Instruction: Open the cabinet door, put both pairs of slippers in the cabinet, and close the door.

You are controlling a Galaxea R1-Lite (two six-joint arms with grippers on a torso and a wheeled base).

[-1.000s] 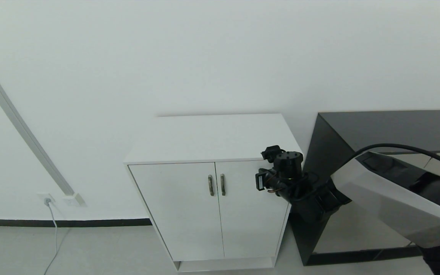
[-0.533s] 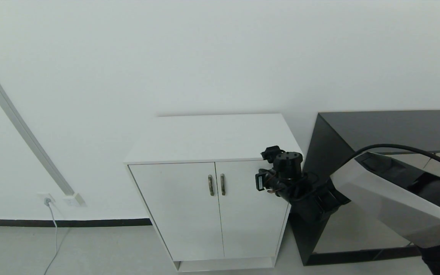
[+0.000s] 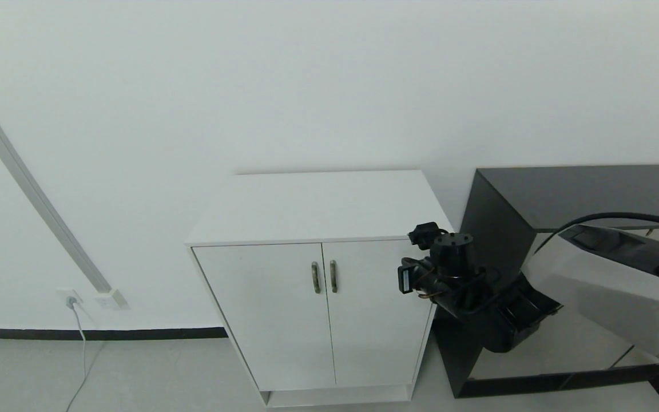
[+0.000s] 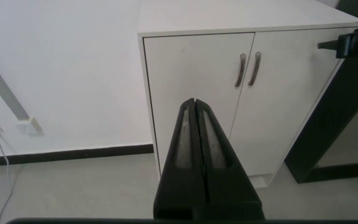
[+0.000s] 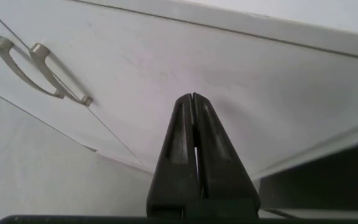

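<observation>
Head view: white cabinet [image 3: 312, 206] stands against the wall, both doors flush and shut. Left door [image 3: 266, 315] and right door [image 3: 372, 320] meet at a centre seam. Left handle [image 3: 316, 277] and right handle [image 3: 333, 276] are upright, just beside each other on either side of that seam.

Right wrist view: right gripper [image 5: 193, 99] is clenched, fingers pressed together with nothing between them. The tip is aimed at the face of the right door. It is close, but contact cannot be judged. In the head view the right arm [image 3: 449, 274] sits before the door's upper outer corner, apart from both handles.

Left wrist view: left gripper [image 4: 194, 102] is likewise clenched and empty. It is held well back from the cabinet, pointing toward the left door.

Surroundings: a black glossy unit [image 3: 564, 189] stands just beside the cabinet on its right. On the wall to the left are a socket with a plug [image 3: 71, 299] and grey trunking [image 3: 26, 183] running aslant.
</observation>
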